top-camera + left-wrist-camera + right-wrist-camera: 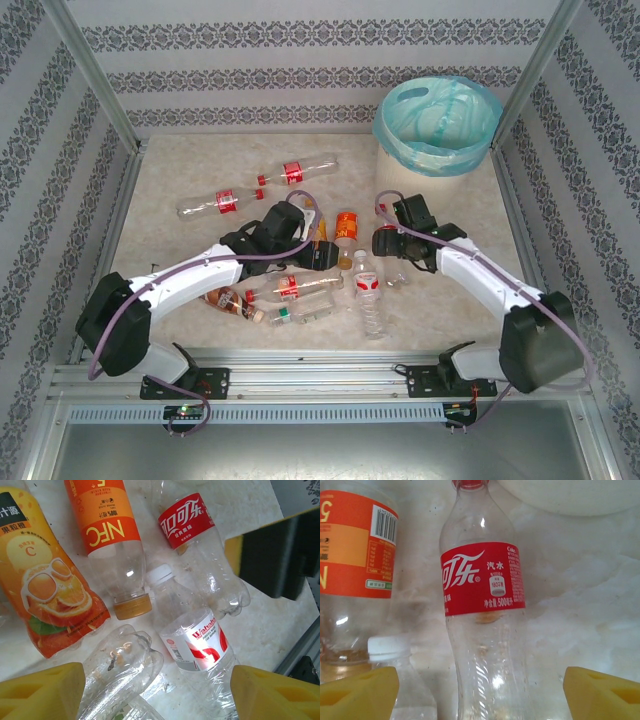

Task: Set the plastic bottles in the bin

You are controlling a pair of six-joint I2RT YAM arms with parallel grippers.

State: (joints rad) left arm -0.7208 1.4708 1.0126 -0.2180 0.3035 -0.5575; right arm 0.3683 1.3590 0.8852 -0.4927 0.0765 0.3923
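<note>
Bottles lie scattered across the marbled table (200, 160) in the top view, with the orange-labelled NFC bottle (347, 228) in their midst. The bin (395, 135) stands beyond it and to its right, a teal bag folded over the rim. Two red-labelled bottles (225, 201) (300, 172) lie well to its left, and a white-capped water bottle (368, 290) lies just on its near side. The left gripper (322, 255) hangs just left of it and the right gripper (388, 243) just right.

From the left wrist, the NFC bottle (107, 535) points its amber cap at the camera. An orange-juice bottle (50, 590) lies left of it, a cola bottle (200, 545) to its right and the water bottle (195, 640) below-right. The left gripper (157, 686) is spread wide and grasps nothing; a crushed clear bottle (117, 670) lies between its yellow fingers (40, 695).

From the right wrist, the cola bottle (482, 605) lies just right of the NFC bottle (355, 560), between the parted, untouching fingers (600, 695) of the right gripper (479, 690). The bin's cream wall (570, 495) rises beyond.
</note>
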